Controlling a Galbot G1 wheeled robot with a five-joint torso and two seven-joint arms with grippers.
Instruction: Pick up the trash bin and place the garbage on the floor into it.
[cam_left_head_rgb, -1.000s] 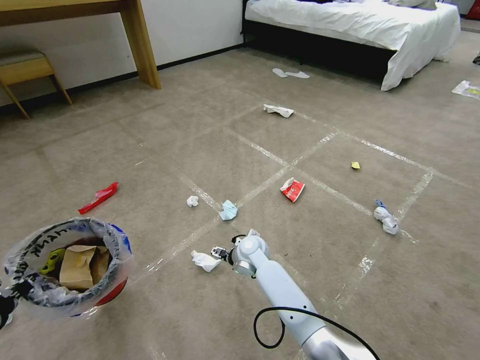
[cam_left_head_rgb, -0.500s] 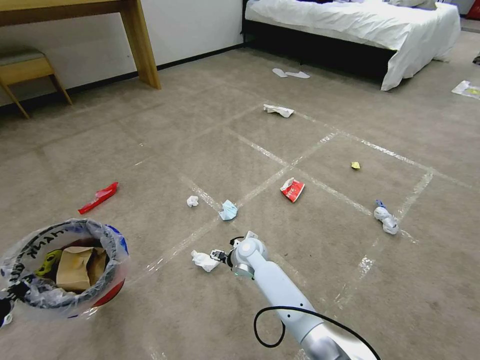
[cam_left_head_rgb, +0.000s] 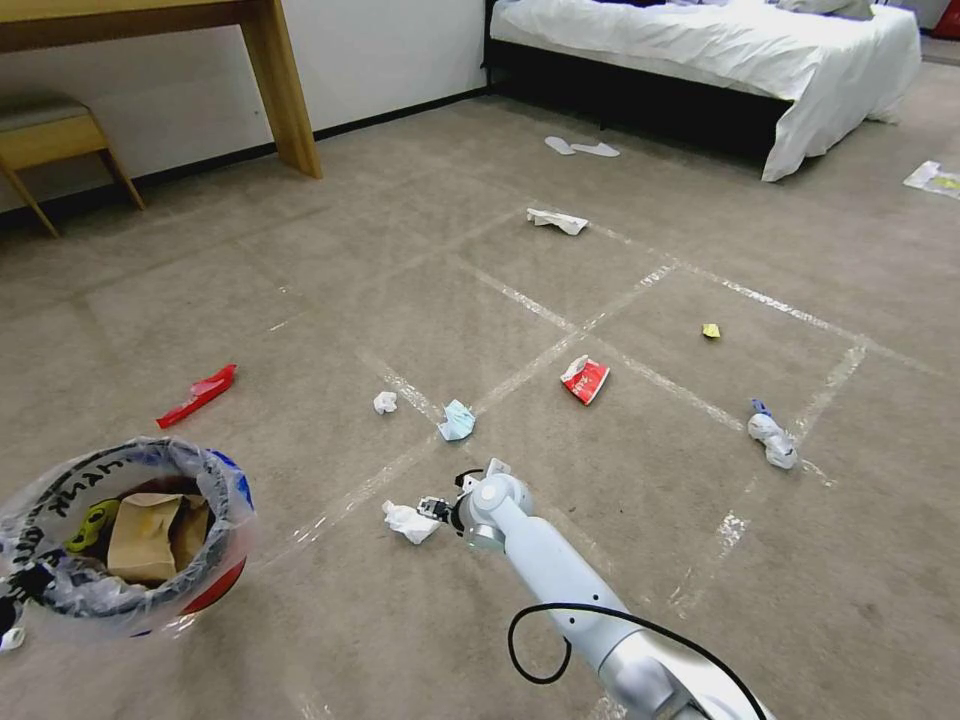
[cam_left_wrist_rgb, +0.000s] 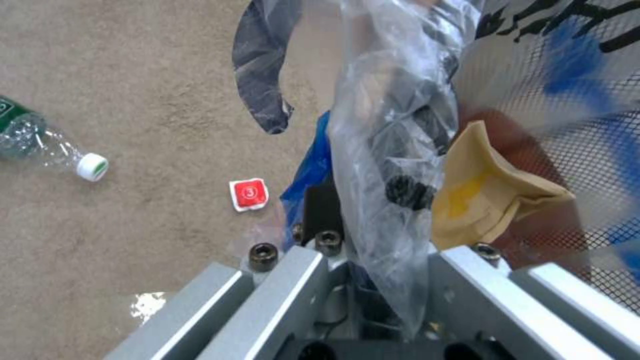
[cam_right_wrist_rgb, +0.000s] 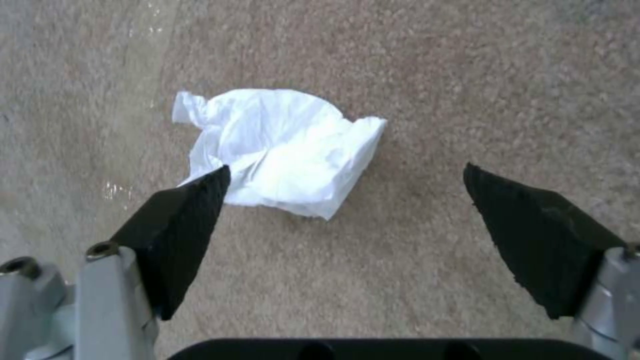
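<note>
At my far left, about ten o'clock from where I stand, my left fingers (cam_left_wrist_rgb: 373, 280) are clamped on the rim and crinkly liner of the trash bin (cam_left_head_rgb: 120, 545), which I judge I am carrying. A brown paper bag (cam_left_head_rgb: 145, 530) already lies inside it. The bin looks light and its bag slippery, so the rim is the only sure hold.

On the floor (cam_left_head_rgb: 330, 270) at ten o'clock lies a red wrapper (cam_left_head_rgb: 198, 394), flat and stiff-looking. Nearer the middle sit a small tissue ball (cam_left_head_rgb: 385, 402) and a light-blue mask (cam_left_head_rgb: 457, 420), both limp.

Dead ahead, at twelve o'clock and close in, my right fingers (cam_right_wrist_rgb: 347, 235) stand spread wide and empty, low over the carpet, with a crumpled white tissue (cam_right_wrist_rgb: 283, 150) just beyond them. One black pad (cam_right_wrist_rgb: 183, 230) overlaps the tissue's edge in the right wrist view; whether it touches, I cannot tell. The tissue sits off toward that pad, not centred in the gap. It should weigh almost nothing, crush freely and offer no firm edge. I would take it across its bulkiest fold, pressing down to the carpet so the paper bunches between the pads instead of sliding out.

Further right, at one o'clock, lie a red packet (cam_left_head_rgb: 585, 379) and a yellow scrap (cam_left_head_rgb: 711, 330). At two o'clock lies a white wad (cam_left_head_rgb: 773, 436).
</note>
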